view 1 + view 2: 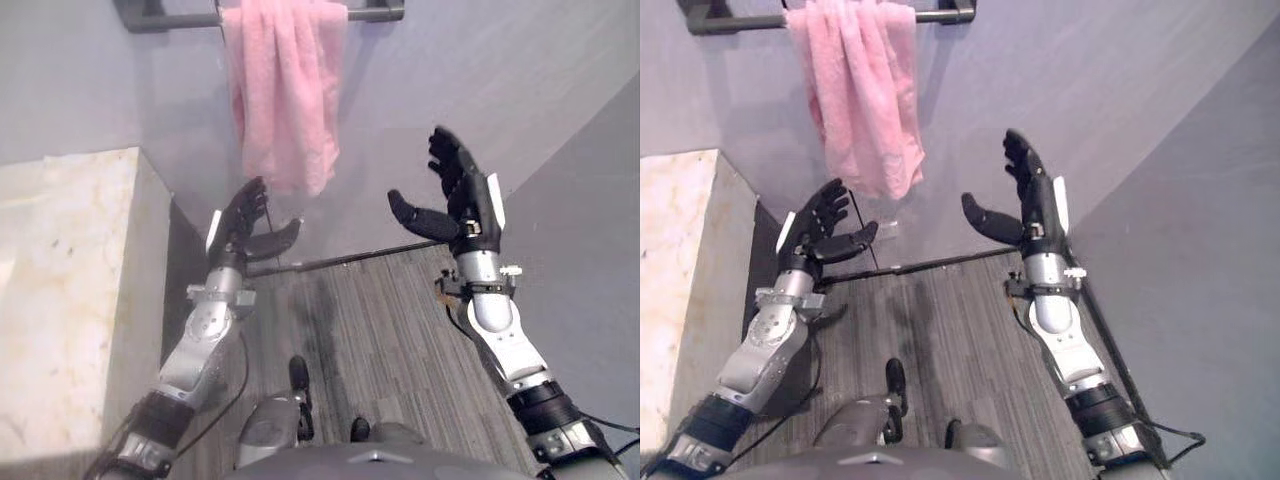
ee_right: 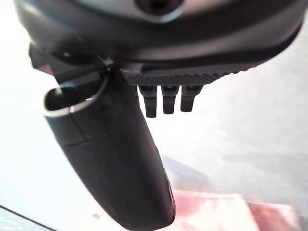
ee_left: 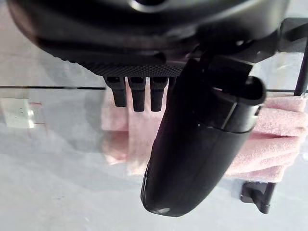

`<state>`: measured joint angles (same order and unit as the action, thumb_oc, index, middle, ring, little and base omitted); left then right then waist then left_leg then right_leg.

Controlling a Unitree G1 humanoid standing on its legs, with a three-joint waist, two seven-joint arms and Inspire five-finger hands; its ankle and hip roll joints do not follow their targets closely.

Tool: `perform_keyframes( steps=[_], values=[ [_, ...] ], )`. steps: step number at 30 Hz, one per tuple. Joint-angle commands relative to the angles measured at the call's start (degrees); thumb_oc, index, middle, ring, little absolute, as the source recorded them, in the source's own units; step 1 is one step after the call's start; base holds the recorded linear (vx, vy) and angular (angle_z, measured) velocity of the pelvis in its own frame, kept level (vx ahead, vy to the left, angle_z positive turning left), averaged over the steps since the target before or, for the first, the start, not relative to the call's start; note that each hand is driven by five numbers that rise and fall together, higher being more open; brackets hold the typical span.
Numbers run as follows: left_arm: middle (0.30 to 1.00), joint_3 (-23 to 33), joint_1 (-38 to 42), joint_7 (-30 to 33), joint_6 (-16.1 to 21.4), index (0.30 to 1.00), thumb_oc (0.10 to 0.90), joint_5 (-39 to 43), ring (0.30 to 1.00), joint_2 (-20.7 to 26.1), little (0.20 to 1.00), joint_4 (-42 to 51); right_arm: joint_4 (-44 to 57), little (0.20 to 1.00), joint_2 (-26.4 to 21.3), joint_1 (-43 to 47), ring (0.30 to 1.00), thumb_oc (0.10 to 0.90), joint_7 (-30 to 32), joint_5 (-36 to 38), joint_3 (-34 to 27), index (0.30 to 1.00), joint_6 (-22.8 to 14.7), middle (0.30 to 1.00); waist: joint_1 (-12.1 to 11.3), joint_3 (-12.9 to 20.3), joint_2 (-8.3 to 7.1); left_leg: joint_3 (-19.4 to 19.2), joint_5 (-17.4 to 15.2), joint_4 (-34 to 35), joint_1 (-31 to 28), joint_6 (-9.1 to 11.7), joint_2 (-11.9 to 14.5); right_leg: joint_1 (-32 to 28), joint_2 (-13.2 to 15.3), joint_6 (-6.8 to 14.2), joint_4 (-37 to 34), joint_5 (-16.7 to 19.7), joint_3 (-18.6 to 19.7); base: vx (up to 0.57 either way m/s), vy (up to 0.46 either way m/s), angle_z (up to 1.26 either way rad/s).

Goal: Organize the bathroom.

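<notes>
A pink towel (image 1: 285, 95) hangs bunched over a dark towel bar (image 1: 170, 14) on the grey wall ahead. My left hand (image 1: 245, 222) is raised just below the towel's lower left corner, open and empty, fingers pointing up towards it. My right hand (image 1: 455, 195) is held up further right, clear of the towel, open with the thumb spread wide. The left wrist view looks past straight fingers (image 3: 137, 94) at the pink towel (image 3: 274, 144) and the bar's bracket (image 3: 257, 195). Part of the towel (image 2: 226, 211) shows beyond the right thumb in the right wrist view.
A pale marble counter (image 1: 60, 290) stands at the left, its corner close to my left arm. A grey wall closes the right side. Dark wood-look floor (image 1: 370, 320) lies below, between the arms.
</notes>
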<state>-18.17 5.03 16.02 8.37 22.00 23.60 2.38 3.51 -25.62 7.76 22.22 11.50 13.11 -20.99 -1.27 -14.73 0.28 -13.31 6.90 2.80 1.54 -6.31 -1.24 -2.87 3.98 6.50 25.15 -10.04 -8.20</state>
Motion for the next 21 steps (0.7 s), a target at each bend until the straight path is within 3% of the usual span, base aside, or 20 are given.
perform_keyframes(
  steps=[1,3,4,5,9,11,16,21],
  values=[
    [0.900,-2.30,3.92,-3.61,9.86,0.900,0.800,-2.59,0.900,0.28,0.900,7.39,0.31,0.900,0.12,8.20,0.900,0.800,2.70,-3.32,-2.73,0.900,-7.74,0.900,-0.95,8.90,0.87,2.45,-4.70,1.78,-0.83,3.42,0.56,2.86,0.82,2.47,8.86,9.99,-3.23,0.18,-0.038,0.27],
    [0.900,-2.71,5.15,-1.77,8.45,0.900,0.800,-2.49,0.900,0.78,0.900,7.94,0.82,0.900,0.62,10.59,0.900,0.800,1.58,-3.27,-1.54,0.900,-6.80,0.900,-1.44,8.84,0.97,3.08,-4.89,1.93,-1.83,4.06,0.48,3.42,3.31,1.67,2.86,8.68,-5.90,0.15,-0.107,0.27],
    [0.900,-2.62,5.46,-1.52,8.35,0.900,0.800,-1.95,0.900,0.94,0.900,7.94,1.57,0.900,0.49,11.14,0.900,0.800,0.52,-2.46,-1.32,0.900,-6.09,0.900,-1.35,8.65,1.03,3.39,-4.92,1.92,-2.21,4.34,0.57,2.87,3.15,1.43,0.75,8.15,-6.36,0.17,-0.201,0.22],
    [0.900,-2.11,5.66,-1.05,7.54,0.900,0.800,-1.16,0.900,1.22,0.900,8.36,3.64,0.900,-0.09,11.56,0.900,0.800,-2.68,0.76,-0.91,0.900,-4.47,0.900,-1.01,8.34,0.77,4.35,-5.30,1.92,-3.53,4.84,0.24,2.59,2.37,1.15,-6.08,8.12,-6.52,0.15,-0.205,0.18],
    [0.900,-2.58,5.83,-0.78,6.35,0.900,0.800,-1.08,0.900,1.51,0.900,6.99,6.34,0.900,-2.46,11.30,0.900,0.800,-11.31,9.41,1.05,0.900,-0.35,0.900,1.48,7.81,-0.18,7.15,-6.38,2.16,-5.87,5.51,-0.19,3.11,0.93,1.82,-20.44,11.23,0.13,0.15,-0.171,0.24],
    [0.900,-3.43,5.38,-1.35,7.27,0.900,0.800,-0.14,0.900,1.29,0.900,5.58,6.31,0.900,-3.11,11.16,0.900,0.800,-15.06,16.68,2.34,0.900,2.92,0.900,2.82,7.84,-0.67,7.70,-7.30,2.08,-6.86,5.24,-0.25,4.20,-0.54,2.32,-21.62,12.54,4.43,0.14,-0.133,0.62],
    [0.900,-2.83,0.76,-1.97,9.51,0.900,0.800,-1.51,0.900,1.05,0.900,6.05,3.38,0.900,-3.96,12.08,0.900,0.800,-20.68,26.96,-0.77,0.900,6.35,0.900,1.86,9.62,-2.16,8.04,-8.71,2.20,-7.92,5.66,0.69,0.71,-1.08,0.88,-26.88,12.69,1.52,0.13,-0.124,0.47],
    [0.900,-3.37,-0.80,-1.46,10.35,0.900,0.800,-2.31,0.900,0.90,0.900,5.40,4.91,0.900,-3.63,10.43,0.900,0.800,-20.96,26.14,-1.47,0.900,6.23,0.900,1.69,10.79,-2.64,7.23,-8.92,2.20,-7.79,6.09,1.37,-1.43,-1.60,0.18,-29.31,12.47,0.42,0.10,-0.119,0.04]
  ],
)
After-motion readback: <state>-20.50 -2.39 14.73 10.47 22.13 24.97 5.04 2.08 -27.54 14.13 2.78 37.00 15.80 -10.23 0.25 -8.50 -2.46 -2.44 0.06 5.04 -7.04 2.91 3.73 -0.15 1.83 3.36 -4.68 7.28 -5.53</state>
